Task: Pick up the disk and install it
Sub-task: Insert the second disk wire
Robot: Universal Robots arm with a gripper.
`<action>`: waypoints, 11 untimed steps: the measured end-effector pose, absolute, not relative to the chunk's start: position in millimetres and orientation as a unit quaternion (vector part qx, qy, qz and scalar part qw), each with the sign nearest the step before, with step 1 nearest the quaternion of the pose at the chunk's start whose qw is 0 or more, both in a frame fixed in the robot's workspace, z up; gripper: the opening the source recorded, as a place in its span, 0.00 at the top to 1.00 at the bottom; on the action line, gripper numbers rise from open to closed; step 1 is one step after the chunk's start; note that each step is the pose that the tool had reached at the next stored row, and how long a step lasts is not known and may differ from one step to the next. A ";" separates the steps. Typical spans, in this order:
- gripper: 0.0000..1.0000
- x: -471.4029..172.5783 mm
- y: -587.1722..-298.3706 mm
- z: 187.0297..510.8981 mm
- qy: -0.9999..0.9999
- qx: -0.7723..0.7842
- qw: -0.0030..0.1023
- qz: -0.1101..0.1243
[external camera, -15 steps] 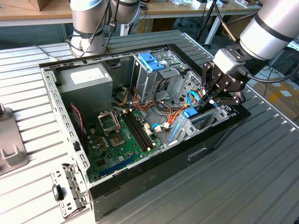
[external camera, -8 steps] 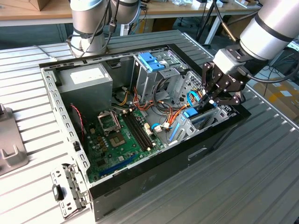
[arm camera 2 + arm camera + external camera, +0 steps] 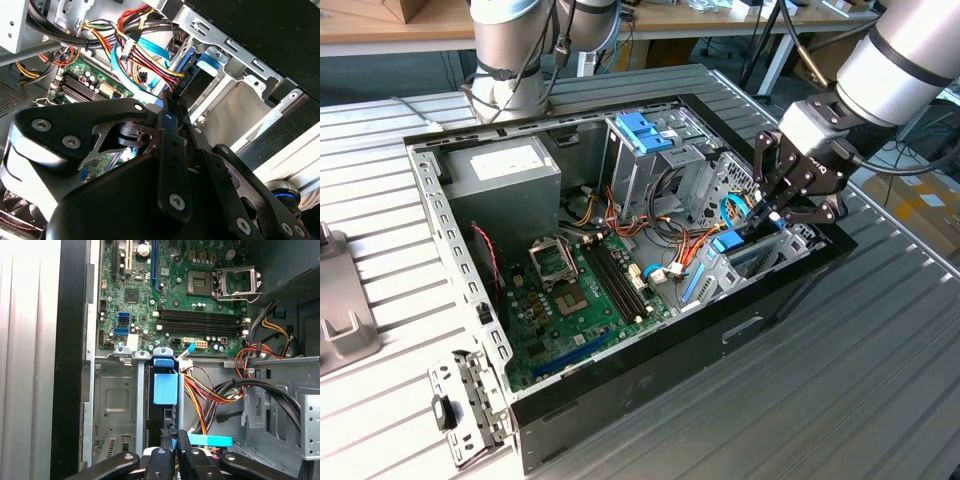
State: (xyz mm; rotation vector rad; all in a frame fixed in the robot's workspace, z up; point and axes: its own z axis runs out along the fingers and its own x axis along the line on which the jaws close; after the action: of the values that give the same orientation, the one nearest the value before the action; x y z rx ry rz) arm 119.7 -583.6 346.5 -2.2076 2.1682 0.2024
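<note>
Gripper (image 3: 767, 213) is clenched on the disk (image 3: 165, 390), which sits upright in the bay by the case wall (image 3: 72, 360). Wire bundle (image 3: 210, 395) crowds right beside it, motherboard (image 3: 582, 290) w/ RAM slots nearby.

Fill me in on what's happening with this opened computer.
One robot arm has its end effector lowered into the open computer case, at the drive bay on the exterior view's right. It is shut on the disk, gripping it by the edge while the disk stands edgewise in the metal bay, its blue rail facing the motherboard in the first wrist view. The disk appears partly seated in the slot.
</note>
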 end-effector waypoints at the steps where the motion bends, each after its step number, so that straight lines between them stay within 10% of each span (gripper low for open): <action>1: 0.84 119.8 -583.9 345.8 0.699 -0.712 0.020 0.065; 11: 0.84 119.8 -586.5 341.6 0.699 -0.712 0.020 0.066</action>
State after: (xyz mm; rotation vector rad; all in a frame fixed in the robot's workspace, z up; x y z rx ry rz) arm 119.8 -586.5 341.6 -2.2084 2.1691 0.2042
